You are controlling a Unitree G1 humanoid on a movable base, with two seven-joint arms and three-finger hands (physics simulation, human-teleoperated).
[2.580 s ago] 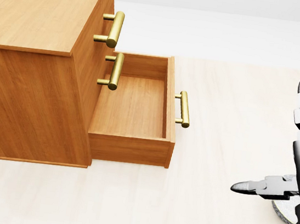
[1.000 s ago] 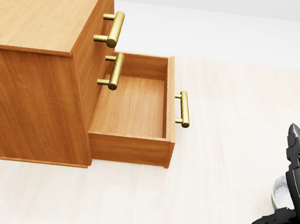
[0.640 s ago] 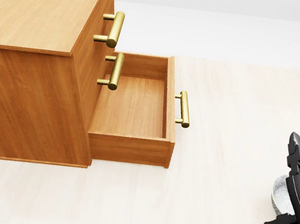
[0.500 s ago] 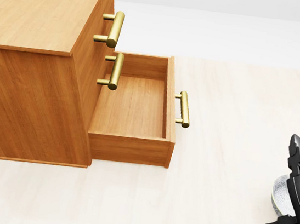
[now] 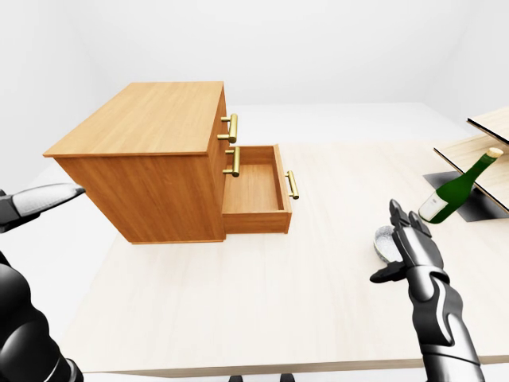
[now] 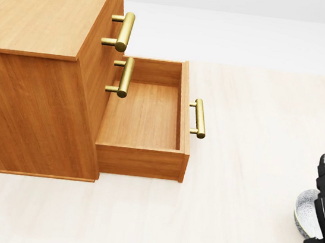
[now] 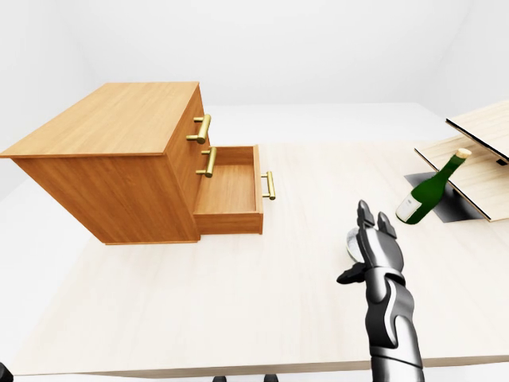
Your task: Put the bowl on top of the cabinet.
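bowl (image 5: 384, 241): grey, speckled, upright on the pale wooden desk (image 5: 238, 310), well to the right of the cabinet (image 5: 143, 127) in the left-eye view. not on the cabinet top. in the head view, found at the lower right edge, its right part covered by the hand.

right hand (image 5: 415, 253): raised over the desk just beside the bowl, on its right side in the left-eye view. fingers (image 5: 402, 219) spread and pointing upward, thumb (image 5: 382, 276) stuck out to the left. fully open, nothing held. cannot tell whether touching the bowl.

left hand (image 5: 40, 200): entering from the left edge of the left-eye view, level with the cabinet's side and apart from it. only a grey tapered part seen; cannot tell how far open.

cabinet: warm brown wood, upright on the left half of the desk. bottom drawer (image 5: 254, 191) pulled out, toward the right in the head view. brass bar handle (image 5: 293, 184) on the drawer face. upper handle (image 5: 232, 128) and middle handle (image 5: 235, 161), also brass, on the cabinet face above the drawer.

green wine bottle (image 5: 457, 189): at the right of the desk, tilted, neck up and to the right, leaning on a slanted pale board (image 5: 469, 151), base by a dark flat plate (image 5: 481, 205). near the bowl, above and to its right in the left-eye view, apart from it.
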